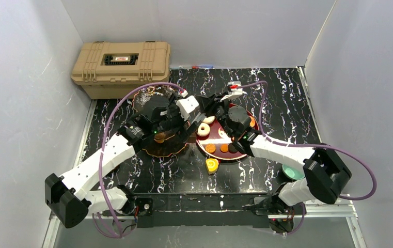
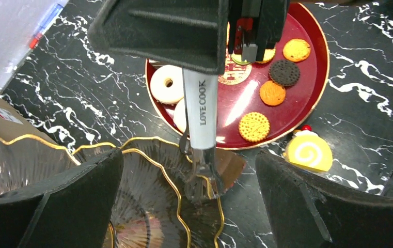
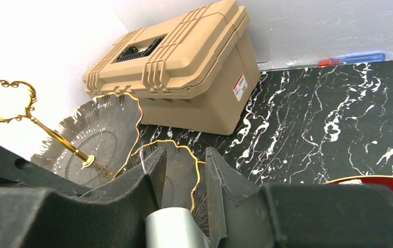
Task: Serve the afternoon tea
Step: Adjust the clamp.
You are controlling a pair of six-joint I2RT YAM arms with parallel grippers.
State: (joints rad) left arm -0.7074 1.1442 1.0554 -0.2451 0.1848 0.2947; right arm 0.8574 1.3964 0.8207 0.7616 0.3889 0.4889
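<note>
**Tongs (image 2: 201, 108) poised at the three-tier stand (image 3: 101, 134)**

Marble table (image 1: 287, 103), walled in white on three sides. A tan case (image 1: 122, 67) fills the far left corner, just behind the stand. The stand sits left of centre, with its gold ring handle (image 3: 5, 101) upright above scalloped gold rims.

The red tray (image 2: 308, 98) lies just to the stand's right and carries a donut (image 2: 167, 83) and several biscuits (image 2: 253, 126). A yellow roll cake (image 2: 308, 152) lies on the table just off the tray's near edge. A teal cup (image 1: 291, 172) stands near the right arm's base.

The left gripper (image 2: 189, 199) hovers above the stand with jaws spread wide and empty. The right gripper (image 3: 184, 160) is clamped on the tongs' handle, tips in the air between the left gripper's open jaws. The tips carry no sweet.

Judged step: passing the tongs from the right gripper to the left. To do it well, close the left jaws on the tongs before the right releases and keep the handle steep, clear of the central post.

Open room lies at the table's far right. The two wrists crowd between stand and tray, so retreat is safest straight upward.
</note>
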